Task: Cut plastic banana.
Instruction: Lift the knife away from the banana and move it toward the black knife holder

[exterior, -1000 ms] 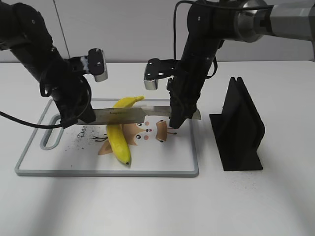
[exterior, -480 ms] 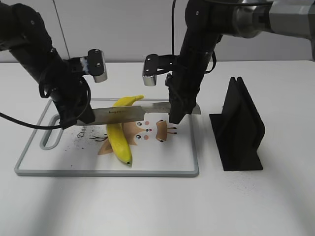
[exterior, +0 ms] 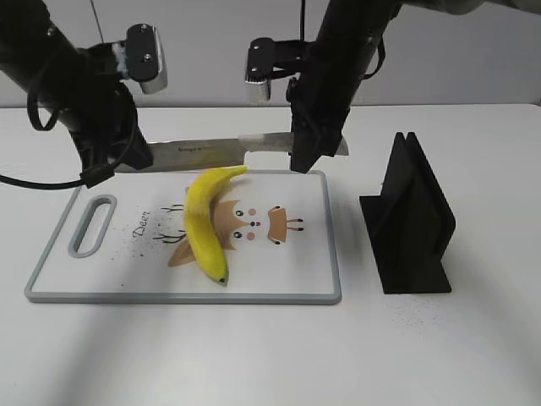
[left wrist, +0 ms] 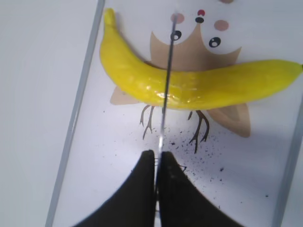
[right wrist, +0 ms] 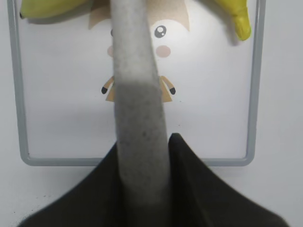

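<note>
- yellow plastic banana (exterior: 205, 222) lies whole on the cutting board (exterior: 313, 275) in the exterior view, across the printed deer, dark tip toward the near edge. the knife (exterior: 215, 152) hangs level above the board's far edge, clear of the fruit; the left gripper (exterior: 127, 156) has its jaws clamped on one end and the right gripper (exterior: 306, 152) has its jaws clamped on the other. you look to be between strokes with the cut not made; next you would let go with the left gripper and lift the knife higher. the black knife holder (exterior: 412, 224) stands empty on the tabletop (exterior: 270, 355), right of the board.
- left wrist view: the blade (left wrist: 165, 90) runs edge-on out of the closed jaws and crosses the banana (left wrist: 189, 85) near its middle; no split shows.
- right wrist view: the jaws pinch the grey, blurred knife end (right wrist: 139, 109); only the banana's two ends (right wrist: 234, 14) peek in at the top, over the board (right wrist: 251, 94).
</note>
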Controlling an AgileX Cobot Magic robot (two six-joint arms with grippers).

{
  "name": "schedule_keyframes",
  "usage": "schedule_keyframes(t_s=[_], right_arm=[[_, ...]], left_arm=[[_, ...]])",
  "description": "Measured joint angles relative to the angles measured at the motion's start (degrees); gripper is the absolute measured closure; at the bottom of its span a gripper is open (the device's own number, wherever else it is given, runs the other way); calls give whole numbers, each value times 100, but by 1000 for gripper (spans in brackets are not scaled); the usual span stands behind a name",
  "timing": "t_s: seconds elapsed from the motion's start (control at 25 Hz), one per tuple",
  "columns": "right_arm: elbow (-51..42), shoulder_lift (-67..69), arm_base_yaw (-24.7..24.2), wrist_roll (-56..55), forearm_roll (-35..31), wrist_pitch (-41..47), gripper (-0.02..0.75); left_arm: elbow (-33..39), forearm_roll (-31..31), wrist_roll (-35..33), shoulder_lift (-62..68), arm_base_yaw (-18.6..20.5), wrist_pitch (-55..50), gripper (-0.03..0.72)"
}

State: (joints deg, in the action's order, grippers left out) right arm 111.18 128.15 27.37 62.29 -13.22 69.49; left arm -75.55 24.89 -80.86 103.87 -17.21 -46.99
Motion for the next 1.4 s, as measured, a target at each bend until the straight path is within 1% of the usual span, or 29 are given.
schedule_keyframes(t_s=[0.08,0.16,0.2,0.24,0.36,0.4,0.44,0.56,0.8,0.92,1.04,1.16,1.2,1.28,1.4], right_arm=[[0,-53,0,0,0,20,533],[0,-53,0,-12,-22,59,535],[0,-53,0,-40,-26,59,537],[0,-53,0,-50,-33,59,540],[0,-53,0,-110,-39,54,547],[0,-53,0,-122,-39,53,551],[0,-53,0,-136,-34,41,552],[0,-53,0,-240,11,-43,556],[0,-53,-6,-279,60,-48,556],[0,-120,-6,-285,60,-48,556],[0,-307,-6,-342,60,-48,556],[0,-527,-6,-634,60,-46,556],[0,-585,-6,-761,60,-46,556],[0,-735,-6,-1045,60,-40,556],[-11,-961,-6,-1611,66,-40,556]], left_arm=[[0,19,6,-63,0,-35,686],[0,106,46,-82,0,-54,617],[0,180,70,-88,0,-61,548],[0,274,78,-92,-4,-69,460],[0,468,90,-124,-4,-88,162],[2,496,90,-159,-11,-88,103],[2,520,90,-201,-11,-88,79],[2,555,90,-412,-20,-56,51],[2,533,111,-879,-21,23,48],[2,381,411,-1112,-21,228,56],[2,83,1107,-1320,-21,586,66],[2,-435,2210,-1509,68,888,71],[2,-603,2684,-1575,122,963,73],[2,-954,3634,-1681,315,1046,79],[2,-1264,4794,-1852,676,1022,89]])
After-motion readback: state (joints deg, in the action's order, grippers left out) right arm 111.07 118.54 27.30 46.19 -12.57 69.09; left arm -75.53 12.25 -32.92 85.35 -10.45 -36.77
